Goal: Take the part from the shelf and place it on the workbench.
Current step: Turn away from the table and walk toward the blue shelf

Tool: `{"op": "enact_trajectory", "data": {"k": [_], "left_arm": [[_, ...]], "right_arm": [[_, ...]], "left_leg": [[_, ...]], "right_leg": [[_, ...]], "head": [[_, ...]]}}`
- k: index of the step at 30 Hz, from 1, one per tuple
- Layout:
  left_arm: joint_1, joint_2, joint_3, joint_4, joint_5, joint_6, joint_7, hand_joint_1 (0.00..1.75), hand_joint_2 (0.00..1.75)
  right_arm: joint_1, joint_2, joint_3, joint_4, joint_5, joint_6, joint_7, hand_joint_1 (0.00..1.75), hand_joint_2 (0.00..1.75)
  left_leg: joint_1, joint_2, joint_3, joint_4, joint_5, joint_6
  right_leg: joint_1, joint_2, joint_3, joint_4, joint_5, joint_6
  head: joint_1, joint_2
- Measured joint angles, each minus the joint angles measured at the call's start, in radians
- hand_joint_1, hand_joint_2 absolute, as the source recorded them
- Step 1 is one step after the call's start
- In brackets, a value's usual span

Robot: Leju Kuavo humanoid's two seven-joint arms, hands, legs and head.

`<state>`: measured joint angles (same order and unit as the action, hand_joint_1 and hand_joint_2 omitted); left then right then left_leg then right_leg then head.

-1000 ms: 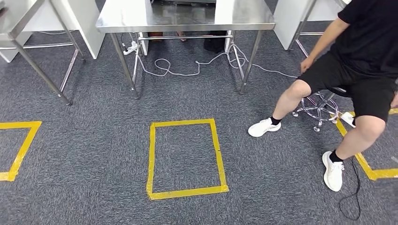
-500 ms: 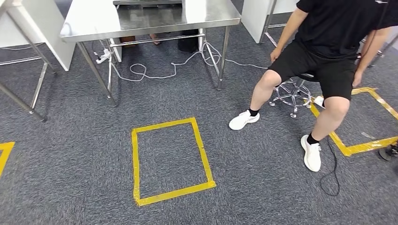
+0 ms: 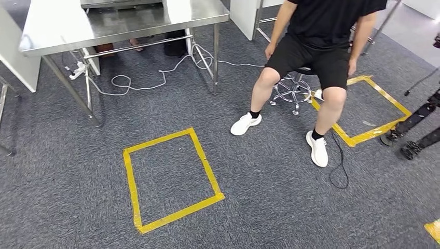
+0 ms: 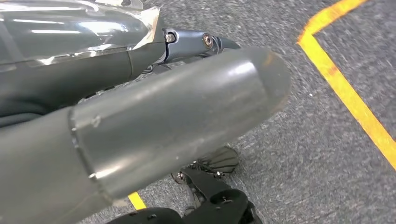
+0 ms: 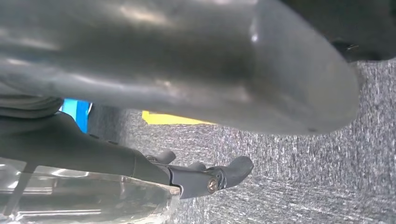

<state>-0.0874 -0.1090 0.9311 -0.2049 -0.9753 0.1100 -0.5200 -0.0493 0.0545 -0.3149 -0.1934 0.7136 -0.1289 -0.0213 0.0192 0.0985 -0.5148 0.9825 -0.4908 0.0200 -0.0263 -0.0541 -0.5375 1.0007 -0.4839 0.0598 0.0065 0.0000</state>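
Left hand [image 4: 177, 116] and right hand [image 5: 187, 70] hung over carpet; I couldn't tell whether the fingers were closed or gripping anything, and couldn't place the part from these views. Head view had the steel table [image 3: 57, 26], a yellow tape rectangle [image 3: 129, 179] and a seated person [image 3: 321, 31]. Likely a walking leg: stay clear of the person's feet and centre the target before raising an arm.

Thick thumbs hide most of both hands' fingers [image 4: 219, 44]
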Motion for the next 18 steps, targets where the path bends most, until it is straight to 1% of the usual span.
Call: {"op": "enact_trajectory", "data": {"k": [1,2,3,4,5,6,7,8,9,10,11,12,13,14,15,16,17,18], "left_arm": [[-0.001,0.000,0.000,0.000,-0.001,0.002,0.000,0.00,0.00],[-0.003,0.000,0.000,0.000,-0.001,0.003,-0.001,0.00,0.00],[-0.004,0.000,0.000,0.000,-0.001,0.004,-0.001,0.00,0.00],[-0.006,-0.001,0.000,0.000,-0.002,0.004,-0.002,0.00,0.00],[-0.006,-0.001,0.000,0.000,-0.002,0.005,-0.003,0.00,0.00],[-0.005,-0.001,0.000,0.000,-0.002,0.005,-0.004,0.00,0.00],[-0.002,-0.001,0.000,0.000,-0.002,0.006,-0.005,0.00,0.00],[0.002,0.000,0.000,0.000,-0.002,0.008,-0.005,0.00,0.00],[0.007,0.000,0.000,0.000,-0.003,0.011,-0.002,0.00,0.00],[0.012,0.001,0.000,0.000,-0.003,0.016,0.004,0.00,0.00],[0.016,0.001,0.000,0.000,-0.003,0.021,0.013,0.00,0.00],[0.019,0.002,0.000,0.000,-0.003,0.027,0.022,0.00,0.00],[0.022,0.002,0.000,0.000,-0.003,0.031,0.030,0.00,0.00],[0.023,0.002,0.000,0.000,-0.003,0.034,0.034,0.00,0.00],[0.024,0.003,0.000,0.000,-0.003,0.036,0.037,0.00,0.00],[0.025,0.003,0.000,0.000,-0.003,0.038,0.038,0.00,0.00],[0.026,0.003,0.000,0.000,-0.002,0.038,0.039,0.00,0.00],[0.026,0.003,0.000,0.000,0.001,0.038,0.040,0.00,0.00]], "right_arm": [[-0.001,0.001,-0.001,0.000,0.001,0.000,0.001,0.00,0.00],[0.000,0.001,-0.002,0.000,0.002,0.000,0.002,0.00,0.00],[0.002,0.001,-0.002,0.000,0.002,0.000,0.003,0.00,0.00],[0.003,0.001,-0.003,0.000,0.002,0.000,0.004,0.00,0.00],[0.004,0.001,-0.004,0.000,0.003,0.000,0.004,0.00,0.00],[0.004,0.002,-0.004,0.000,0.003,0.000,0.005,0.00,0.00],[0.004,0.004,-0.004,0.000,0.004,0.000,0.005,0.00,0.00],[0.004,0.005,-0.004,0.000,0.006,0.000,0.006,0.00,0.00],[0.004,0.007,-0.004,0.001,0.008,0.000,0.010,0.00,0.00],[0.006,0.009,-0.004,0.001,0.012,0.000,0.015,0.00,0.00],[0.008,0.011,-0.004,0.002,0.017,0.000,0.022,0.00,0.00],[0.009,0.013,-0.004,0.002,0.022,0.000,0.029,0.00,0.00],[0.010,0.015,-0.004,0.002,0.026,0.000,0.034,0.00,0.00],[0.009,0.018,-0.004,0.002,0.028,0.000,0.036,0.00,0.00],[0.008,0.021,-0.004,0.002,0.029,0.000,0.038,0.00,0.00],[0.008,0.022,-0.004,0.002,0.030,0.000,0.039,0.00,0.00],[0.008,0.024,-0.004,0.002,0.031,0.000,0.041,0.00,0.00],[0.009,0.025,-0.004,0.003,0.033,0.000,0.045,0.00,0.00]], "left_leg": [[-0.002,0.008,0.002,0.001,-0.001,-0.007],[-0.003,0.016,0.005,0.001,-0.002,-0.014],[-0.001,0.022,0.007,0.001,-0.003,-0.020],[0.003,0.014,0.007,0.006,-0.011,-0.025],[0.006,-0.006,0.000,0.026,-0.029,-0.030],[0.009,-0.033,-0.017,0.069,-0.060,-0.032],[0.010,-0.063,-0.044,0.132,-0.097,-0.033],[0.010,-0.082,-0.075,0.203,-0.133,-0.032],[0.010,-0.092,-0.102,0.262,-0.156,-0.031],[0.010,-0.097,-0.116,0.291,-0.158,-0.030],[0.011,-0.100,-0.112,0.281,-0.139,-0.029],[0.012,-0.105,-0.091,0.234,-0.105,-0.028],[0.014,-0.122,-0.061,0.166,-0.068,-0.026],[0.016,-0.147,-0.033,0.103,-0.043,-0.024],[0.017,-0.167,-0.015,0.060,-0.029,-0.022],[0.016,-0.181,-0.008,0.040,-0.028,-0.019],[0.012,-0.180,-0.008,0.036,-0.029,-0.015],[0.009,-0.166,-0.009,0.034,-0.025,-0.008]], "right_leg": [[0.004,-0.003,0.005,-0.015,0.004,-0.005],[0.009,0.007,0.001,-0.014,0.006,-0.011],[0.006,0.017,-0.001,-0.013,0.008,-0.018],[0.002,0.026,-0.002,-0.014,0.010,-0.024],[-0.003,0.035,-0.001,-0.015,0.012,-0.031],[-0.006,0.044,0.000,-0.016,0.016,-0.040],[-0.005,0.054,-0.003,-0.016,0.018,-0.048],[-0.001,0.064,-0.005,-0.016,0.020,-0.054],[0.003,0.076,-0.007,-0.015,0.022,-0.057],[0.006,0.090,-0.007,-0.014,0.022,-0.058],[0.007,0.103,-0.007,-0.012,0.022,-0.058],[0.008,0.117,-0.006,-0.009,0.022,-0.058],[0.007,0.130,-0.007,-0.005,0.022,-0.058],[0.011,0.143,-0.011,0.001,0.021,-0.056],[0.012,0.155,-0.017,0.005,0.022,-0.052],[0.013,0.166,-0.024,0.007,0.023,-0.046],[0.013,0.176,-0.031,0.006,0.027,-0.038],[0.012,0.187,-0.038,0.003,0.031,-0.030]], "head": [[-0.001,0.000],[-0.002,0.000],[-0.003,0.000],[-0.004,0.000],[-0.006,0.000],[-0.008,0.000],[-0.010,0.000],[-0.010,0.000],[-0.010,0.000],[-0.010,0.000],[-0.010,0.000],[-0.010,0.000],[-0.010,0.000],[-0.010,0.000],[-0.010,0.000],[-0.009,0.000],[-0.009,0.000],[-0.009,0.000]]}}
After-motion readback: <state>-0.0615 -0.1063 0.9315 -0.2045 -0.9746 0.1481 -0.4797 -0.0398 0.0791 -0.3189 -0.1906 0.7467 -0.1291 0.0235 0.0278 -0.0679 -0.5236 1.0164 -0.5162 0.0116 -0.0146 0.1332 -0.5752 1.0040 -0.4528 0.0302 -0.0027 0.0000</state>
